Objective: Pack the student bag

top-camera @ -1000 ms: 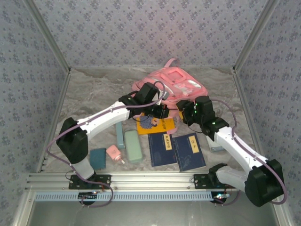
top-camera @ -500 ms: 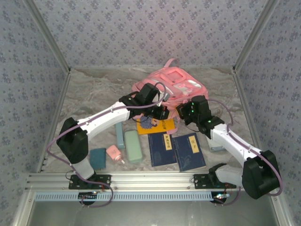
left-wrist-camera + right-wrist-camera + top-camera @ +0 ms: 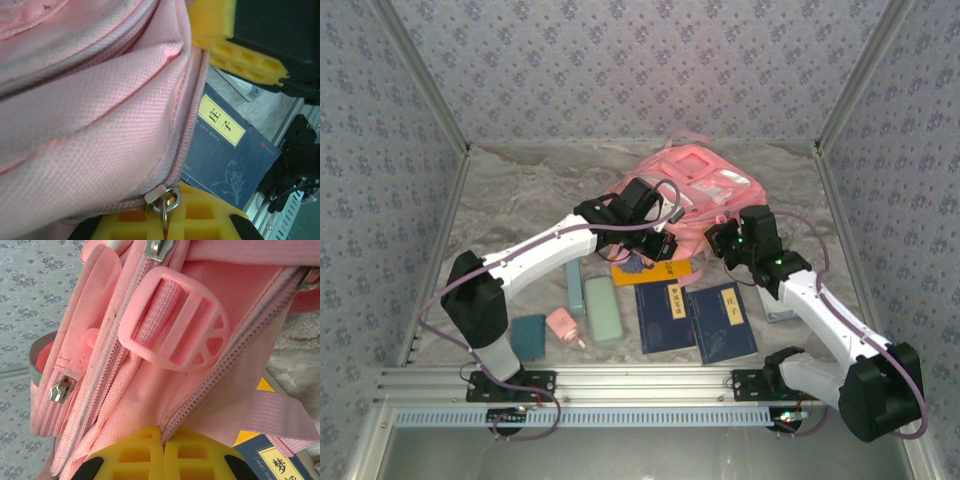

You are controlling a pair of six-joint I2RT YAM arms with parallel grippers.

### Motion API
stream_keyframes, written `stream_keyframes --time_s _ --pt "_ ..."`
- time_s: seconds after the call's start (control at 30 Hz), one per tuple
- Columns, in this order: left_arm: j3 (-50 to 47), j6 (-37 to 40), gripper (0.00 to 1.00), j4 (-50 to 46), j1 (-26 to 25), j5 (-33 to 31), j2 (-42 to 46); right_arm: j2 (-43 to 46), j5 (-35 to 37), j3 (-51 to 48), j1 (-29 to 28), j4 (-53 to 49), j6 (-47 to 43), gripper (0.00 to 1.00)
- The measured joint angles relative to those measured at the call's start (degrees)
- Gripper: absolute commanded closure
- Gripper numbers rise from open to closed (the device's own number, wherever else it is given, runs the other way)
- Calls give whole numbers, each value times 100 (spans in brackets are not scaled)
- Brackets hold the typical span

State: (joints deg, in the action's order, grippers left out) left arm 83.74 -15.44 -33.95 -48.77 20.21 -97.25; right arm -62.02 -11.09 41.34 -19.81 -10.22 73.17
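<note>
Ideally the left gripper [image 3: 167, 220] (jaws clamped on the zip pull [image 3: 163, 199]) tugs smoothly while the right gripper [image 3: 162, 446] pinches the bag [image 3: 705, 175] taut.

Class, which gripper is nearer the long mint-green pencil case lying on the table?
Left. The left gripper is at the pink fabric backpack's near edge, beyond and right of the long mint-green pencil case; the right gripper grips the bag farther right.
</note>
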Motion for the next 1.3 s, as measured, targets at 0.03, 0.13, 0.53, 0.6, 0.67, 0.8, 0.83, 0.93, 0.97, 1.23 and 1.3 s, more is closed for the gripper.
stream_keyframes --time_s 0.03,0.13,0.53,0.6,0.67,0.8,0.83,0.93,0.97,1.23,1.3 --pt "0 11 100 -22 2 4 0 9 -31 9 33 -44 -48 100" --pt "0 66 100 -81 4 42 0 37 -79 37 140 -195 -214 100" --pt "0 131 100 -664 271 293 4 35 236 131 525 -914 -1001 100" --pt "0 131 100 -686 332 380 4 11 227 188 603 -999 -1152 100" --pt "0 131 100 -680 411 476 4 -7 197 245 728 -1073 -1283 100" --pt "-50 131 100 -662 568 619 4 -31 68 326 1113 -1200 -1528 100" --pt "-76 131 100 -658 597 621 4 -42 57 334 1209 -1235 -1587 100" --pt "-210 127 100 -634 697 671 4 -120 -28 409 1471 -1412 -1759 100" --pt "-262 122 100 -619 728 686 4 -157 -42 444 1532 -1480 -1825 100" --pt "-313 -94 100 -551 796 896 -111 -243 105 820 1639 -1934 -2197 59" --pt "-310 -179 100 -549 796 894 -125 -81 232 1021 1558 -2105 -2240 56"
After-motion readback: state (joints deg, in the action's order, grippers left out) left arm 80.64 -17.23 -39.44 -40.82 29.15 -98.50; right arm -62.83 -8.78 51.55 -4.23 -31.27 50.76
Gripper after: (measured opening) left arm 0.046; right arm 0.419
